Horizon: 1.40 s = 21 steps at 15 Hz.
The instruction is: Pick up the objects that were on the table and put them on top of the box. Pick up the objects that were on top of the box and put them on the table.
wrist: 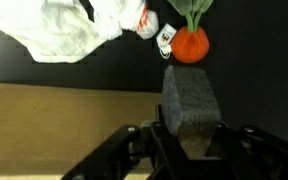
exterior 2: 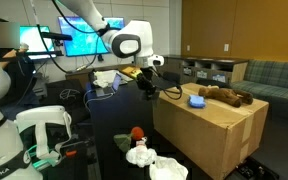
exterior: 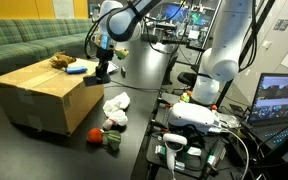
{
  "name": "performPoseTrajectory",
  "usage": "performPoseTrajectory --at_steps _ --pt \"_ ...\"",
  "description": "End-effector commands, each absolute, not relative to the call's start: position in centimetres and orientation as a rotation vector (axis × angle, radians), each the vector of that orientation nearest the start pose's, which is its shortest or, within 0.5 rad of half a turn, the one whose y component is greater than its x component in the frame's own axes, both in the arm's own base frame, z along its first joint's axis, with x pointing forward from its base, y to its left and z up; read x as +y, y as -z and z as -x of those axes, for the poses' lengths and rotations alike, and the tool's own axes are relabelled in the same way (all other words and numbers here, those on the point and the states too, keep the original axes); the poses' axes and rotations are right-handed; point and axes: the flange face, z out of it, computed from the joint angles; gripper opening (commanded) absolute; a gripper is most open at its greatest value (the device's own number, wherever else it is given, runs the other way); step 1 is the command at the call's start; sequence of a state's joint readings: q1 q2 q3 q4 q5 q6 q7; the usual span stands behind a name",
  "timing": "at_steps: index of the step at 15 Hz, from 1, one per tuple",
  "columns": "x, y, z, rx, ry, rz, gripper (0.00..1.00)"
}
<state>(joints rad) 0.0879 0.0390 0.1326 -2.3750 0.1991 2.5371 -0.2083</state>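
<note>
My gripper [wrist: 189, 138] is shut on a dark grey block [wrist: 188, 98] and holds it just above the edge of the cardboard box [wrist: 54, 125]. It shows in both exterior views [exterior: 102, 68] [exterior 2: 147, 84] at the box's edge. On the box [exterior: 34, 92] [exterior 2: 209, 135] lie a blue object [exterior: 76, 69] [exterior 2: 196, 100] and a brown plush toy [exterior: 62, 61] [exterior 2: 227, 95]. On the black table beside the box lie a white cloth [wrist: 79, 25] [exterior: 116, 103] [exterior 2: 154, 162] and an orange-red toy with green leaves [wrist: 189, 44] [exterior 2: 136, 133].
A small white and red item [wrist: 156, 28] lies between cloth and orange toy. The white base of my arm, monitors [exterior: 284, 100] and cables crowd one side. A green couch [exterior: 24, 42] stands behind the box.
</note>
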Motion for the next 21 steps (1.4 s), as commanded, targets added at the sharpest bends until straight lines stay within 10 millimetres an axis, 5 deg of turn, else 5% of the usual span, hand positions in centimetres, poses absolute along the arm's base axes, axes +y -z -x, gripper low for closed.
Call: performPoseTrajectory --at_steps 1,7,12,21 --pt "10.7 -28.4 -46.5 -0.483 0.110 2.965 0.08" --pt "14.5 -21.9 -43.6 -0.612 0.042 2.943 0.08" --pt "20.1 -17.8 -41.6 -0.692 0.063 2.854 0.08" --pt "28.0 -13.9 -37.7 -0.833 0.065 2.690 0.08"
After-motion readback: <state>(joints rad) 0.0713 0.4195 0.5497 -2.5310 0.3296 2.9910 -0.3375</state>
